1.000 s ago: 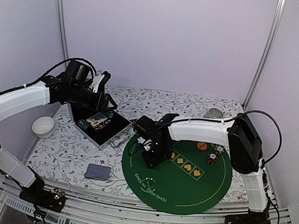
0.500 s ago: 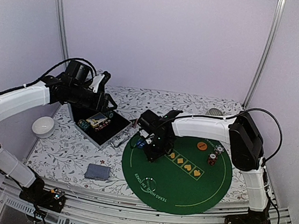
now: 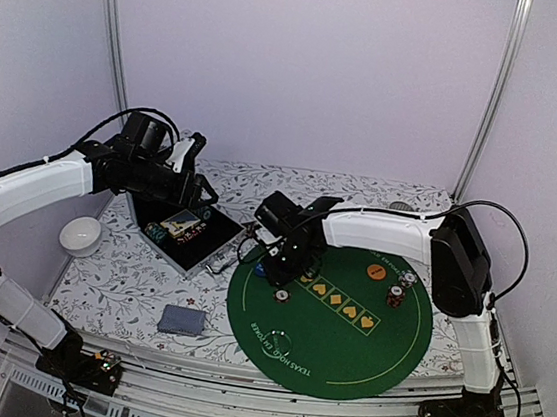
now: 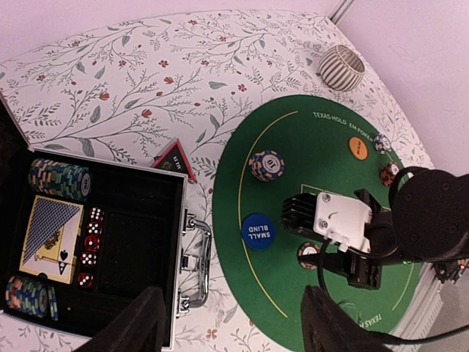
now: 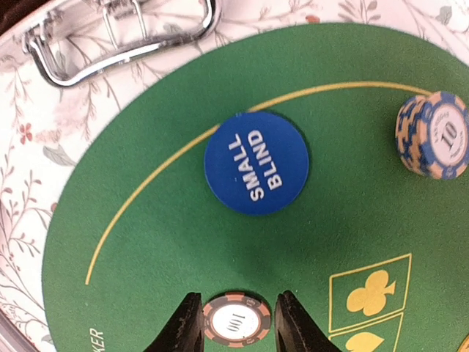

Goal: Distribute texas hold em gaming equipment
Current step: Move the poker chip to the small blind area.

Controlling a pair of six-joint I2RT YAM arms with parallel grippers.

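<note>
My right gripper is low over the green mat and open. Its fingers stand on either side of a brown-and-salmon chip stack marked 100, with a sliver of mat showing on the right. Just beyond lie the blue small-blind disc and a blue-and-cream chip stack. My left gripper hovers open and empty over the black-lined case. The case holds cards, dice and two chip stacks. A grey-blue deck lies near the front.
An orange disc and two chip stacks sit on the mat's right side. The black red-edged triangle lies between case and mat. A white bowl is at the left and a ribbed cup at the back right.
My right gripper has shifted back and to the left across the mat, and the 100 chip stack now shows at its tips. The left arm has not moved.
</note>
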